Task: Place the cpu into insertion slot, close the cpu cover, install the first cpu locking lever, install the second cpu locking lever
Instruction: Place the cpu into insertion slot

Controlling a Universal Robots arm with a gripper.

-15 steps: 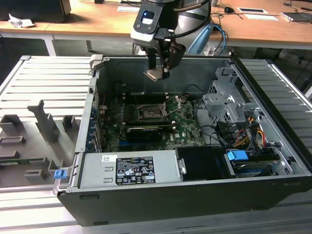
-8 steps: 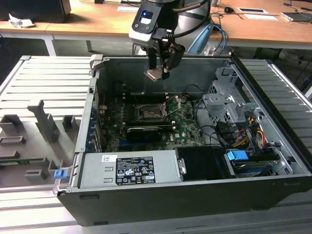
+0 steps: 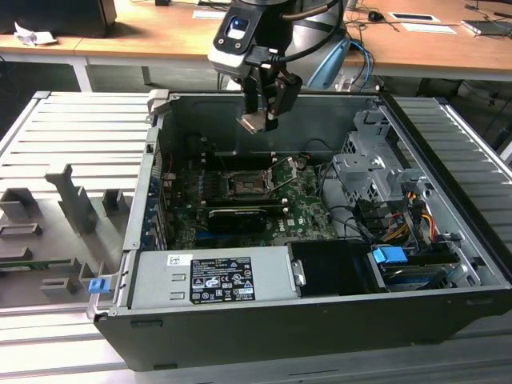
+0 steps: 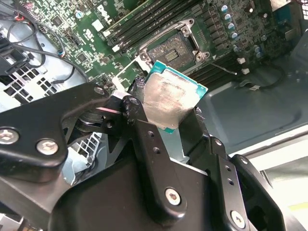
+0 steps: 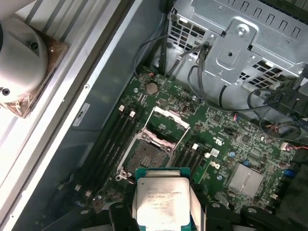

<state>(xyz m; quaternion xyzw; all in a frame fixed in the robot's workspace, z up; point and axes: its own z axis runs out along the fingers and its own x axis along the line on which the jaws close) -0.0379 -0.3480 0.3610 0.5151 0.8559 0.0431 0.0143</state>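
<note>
While the claw (image 3: 261,120) hangs high over the open case (image 3: 200,120), I see its two black fingers (image 4: 144,139) closed on the cpu (image 4: 173,98), one on each side edge. The chip is up in the air, well apart from the green board (image 3: 308,212).

In the exterior view the slot (image 3: 242,186) lies at about six o'clock from the claw, almost straight down and a touch toward seven. So I judge the way to go is down. There is just one arm to do it.

The cpu is square, so it has no long side, but it is held tilted, not flat. It is thin, with a dull silver metal face and a green rim. The slot is a dark square with a shiny metal rim, and nothing sits in it. The cover (image 5: 171,117), a thin metal frame with a big hole, stands lifted up beside the slot, so the slot is open.
</note>
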